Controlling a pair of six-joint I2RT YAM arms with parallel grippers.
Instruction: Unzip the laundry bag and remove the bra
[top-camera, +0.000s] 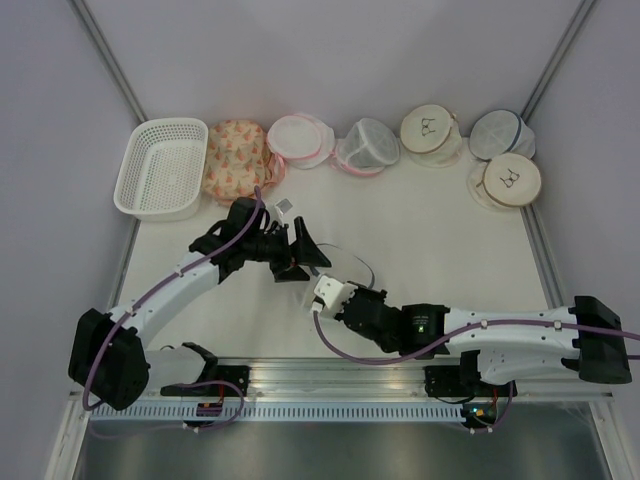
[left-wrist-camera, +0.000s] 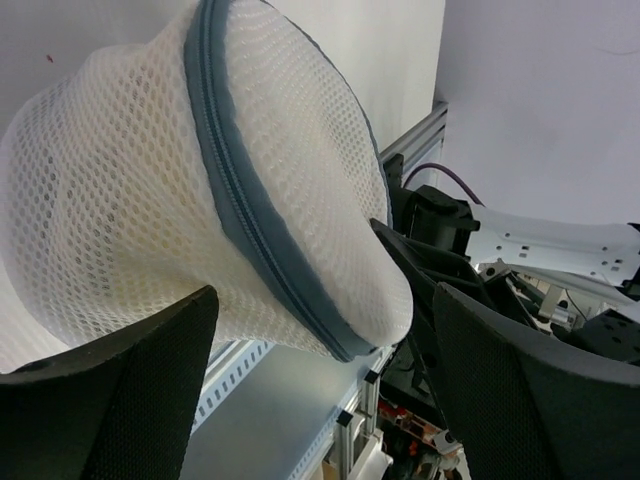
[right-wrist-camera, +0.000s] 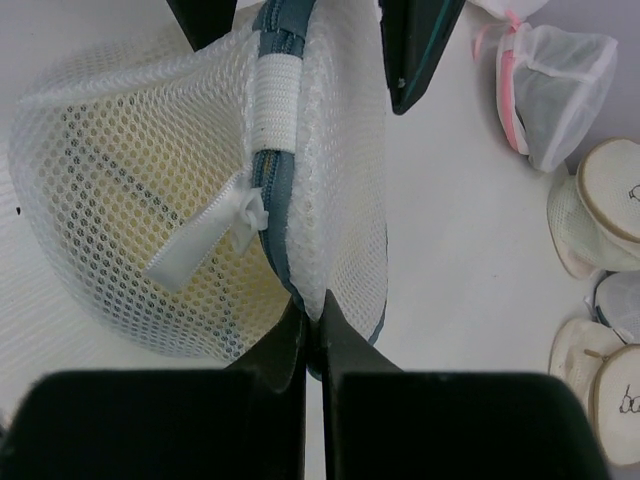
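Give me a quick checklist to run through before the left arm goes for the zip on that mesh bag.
1. Right claw shut on the rim of the bag: ok.
2. Left claw open, bag between its fingers: ok.
3. Zip undone: not ok, the visible stretch looks closed.
4. Pull tab reachable: ok, it hangs free on the mesh.
5. Contents identified: cannot tell, only a yellowish shape shows through the mesh.

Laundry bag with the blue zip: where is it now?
Centre of the right wrist view, mid-table: the laundry bag is pinched at its zip rim by the right gripper's shut jaws, with the left gripper's open jaws flanking it.
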